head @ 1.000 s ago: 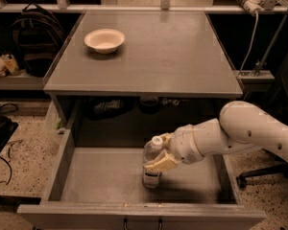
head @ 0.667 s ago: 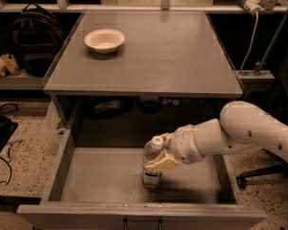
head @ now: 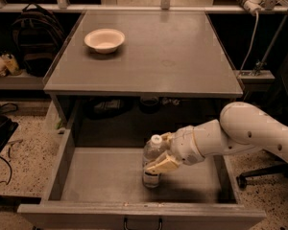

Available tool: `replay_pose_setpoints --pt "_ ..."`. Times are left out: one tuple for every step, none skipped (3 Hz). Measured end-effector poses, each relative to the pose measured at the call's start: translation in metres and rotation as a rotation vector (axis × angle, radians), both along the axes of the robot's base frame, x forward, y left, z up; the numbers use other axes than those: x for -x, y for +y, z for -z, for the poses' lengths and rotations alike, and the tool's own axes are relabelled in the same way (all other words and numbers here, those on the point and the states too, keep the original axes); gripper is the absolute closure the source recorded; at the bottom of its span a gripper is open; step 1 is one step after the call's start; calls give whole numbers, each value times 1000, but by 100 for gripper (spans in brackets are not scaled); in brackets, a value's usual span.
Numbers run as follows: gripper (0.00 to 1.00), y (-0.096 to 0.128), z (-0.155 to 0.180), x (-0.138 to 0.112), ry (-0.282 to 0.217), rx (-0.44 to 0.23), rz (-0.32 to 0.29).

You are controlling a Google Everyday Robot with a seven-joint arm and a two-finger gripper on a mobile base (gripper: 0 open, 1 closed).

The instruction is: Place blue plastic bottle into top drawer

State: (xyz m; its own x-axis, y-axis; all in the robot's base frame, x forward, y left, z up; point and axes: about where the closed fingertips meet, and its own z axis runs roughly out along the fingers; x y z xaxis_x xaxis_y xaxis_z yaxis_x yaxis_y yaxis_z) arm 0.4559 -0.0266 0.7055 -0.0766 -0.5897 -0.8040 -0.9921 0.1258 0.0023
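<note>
While the blue plastic bottle [head: 152, 151] stands upright mid-floor in the top drawer [head: 98, 178], the gripper [head: 157, 154] reaches in from the drawer's right, its fingers [head: 164, 164] opening around the bottle's body.

blue plastic bottle [head: 151, 177]: clear body, white screw cap, label low on the body; stands upright, base on the drawer floor, right of the middle.
top drawer [head: 101, 176]: grey, wide, shallow, flat-bottomed; pulled out, with a small dark handle on its front.
hand [head: 156, 155]: inside the drawer, fingers opening around the bottle's middle from the right.
</note>
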Motion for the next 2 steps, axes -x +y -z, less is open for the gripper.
replay_pose_setpoints --pt "0 0 0 0 0 0 0" --pt "0 0 0 0 0 0 0"
